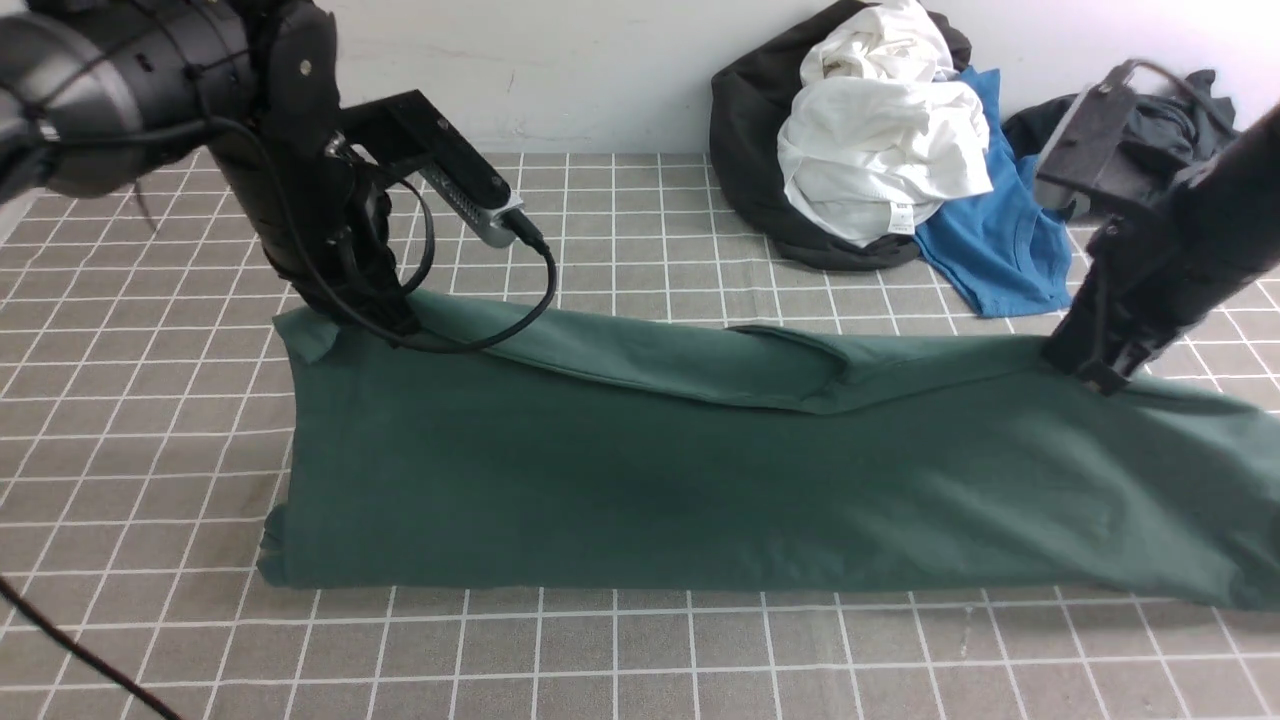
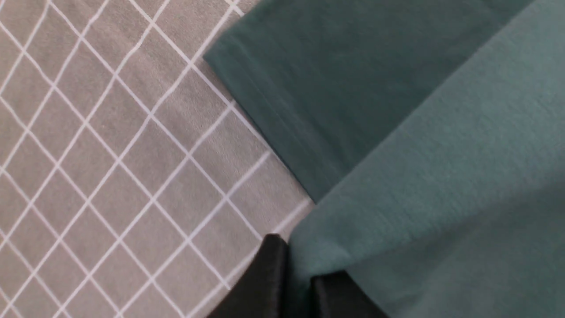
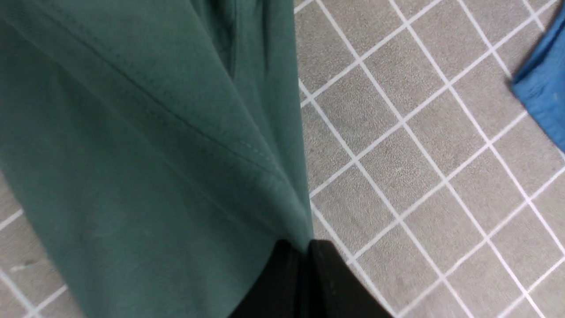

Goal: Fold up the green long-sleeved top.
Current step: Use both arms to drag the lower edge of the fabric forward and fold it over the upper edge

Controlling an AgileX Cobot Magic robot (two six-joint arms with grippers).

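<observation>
The green long-sleeved top (image 1: pixel 700 480) lies stretched across the grid-patterned table, folded lengthwise into a wide band. My left gripper (image 1: pixel 385 322) is shut on its far left edge; the left wrist view has the black fingers pinching the green cloth (image 2: pixel 397 185) at the gripper (image 2: pixel 300 269). At the back edge, well short of the right end, my right gripper (image 1: pixel 1095 372) is shut on the fabric too, and the right wrist view has the top (image 3: pixel 145 168) hanging taut from the closed gripper (image 3: pixel 306 249). A folded sleeve seam (image 1: pixel 790 345) runs along the back edge.
At the back right lies a heap of clothes: a black garment (image 1: pixel 750 170), a white one (image 1: pixel 880 150), a bright blue T-shirt (image 1: pixel 1000 240) (image 3: pixel 543 88) and a dark grey garment (image 1: pixel 1160 130). The wall stands behind the table.
</observation>
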